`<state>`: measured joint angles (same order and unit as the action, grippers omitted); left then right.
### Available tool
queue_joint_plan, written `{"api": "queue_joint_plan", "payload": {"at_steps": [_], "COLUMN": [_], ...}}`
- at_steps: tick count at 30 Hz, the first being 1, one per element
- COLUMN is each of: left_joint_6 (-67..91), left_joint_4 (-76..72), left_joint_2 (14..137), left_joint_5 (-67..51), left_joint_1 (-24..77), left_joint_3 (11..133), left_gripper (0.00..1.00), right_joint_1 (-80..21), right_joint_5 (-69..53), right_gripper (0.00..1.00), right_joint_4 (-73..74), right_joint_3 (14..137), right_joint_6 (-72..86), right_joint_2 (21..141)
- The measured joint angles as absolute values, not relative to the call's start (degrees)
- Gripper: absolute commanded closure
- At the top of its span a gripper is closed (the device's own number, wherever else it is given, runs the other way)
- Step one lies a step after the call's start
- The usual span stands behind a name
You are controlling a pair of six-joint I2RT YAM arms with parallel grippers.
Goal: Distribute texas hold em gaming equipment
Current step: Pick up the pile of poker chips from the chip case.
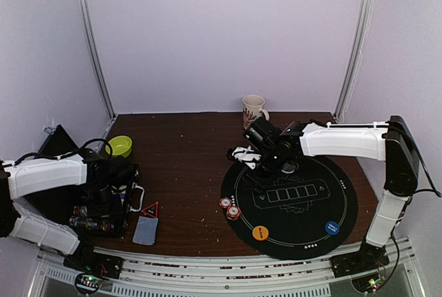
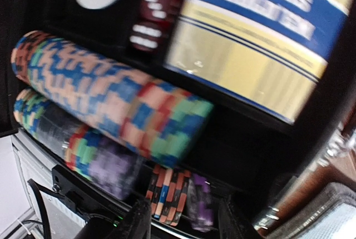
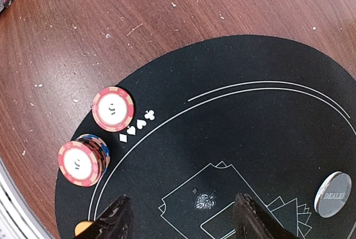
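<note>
Right wrist: right end effector (image 3: pixel 182 219) agape

White patterned mug (image 1: pixel 254 110): upper center of frame. Green bowl (image 1: pixel 121 146): left of center. Small red triangle (image 1: pixel 150 208): lower left.

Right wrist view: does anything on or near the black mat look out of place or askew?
Slightly. In the lower chip stack, the chips under the red-and-white top one stick out to the right, so it is not square. It and the upper red-and-white chip both straddle the black mat edge.
</note>
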<state>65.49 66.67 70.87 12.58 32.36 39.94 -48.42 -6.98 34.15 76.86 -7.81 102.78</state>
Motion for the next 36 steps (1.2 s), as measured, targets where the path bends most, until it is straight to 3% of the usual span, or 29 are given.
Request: {"api": "queue_joint_plan", "payload": {"at_steps": [23,36], "left_joint_6": [62.5,59.3], "left_joint_4": [68.7,68.4], "left_joint_2": [76.6,74.6], "left_joint_5": [14.2,12.1], "left_joint_1": [34.7,30.8], "left_joint_3": [46.5,43.2], "left_gripper": [0.45,0.49], "right_joint_1": [-48.4,-48.4], "right_joint_5": [-9.5,-9.6], "right_gripper": [0.36,0.36], "right_joint_4": [35.4,35.6], "right_joint_3": [76.9,76.9], "right_joint_6": [-8.9,-8.9], "right_joint_2": [103.3,103.3]}}
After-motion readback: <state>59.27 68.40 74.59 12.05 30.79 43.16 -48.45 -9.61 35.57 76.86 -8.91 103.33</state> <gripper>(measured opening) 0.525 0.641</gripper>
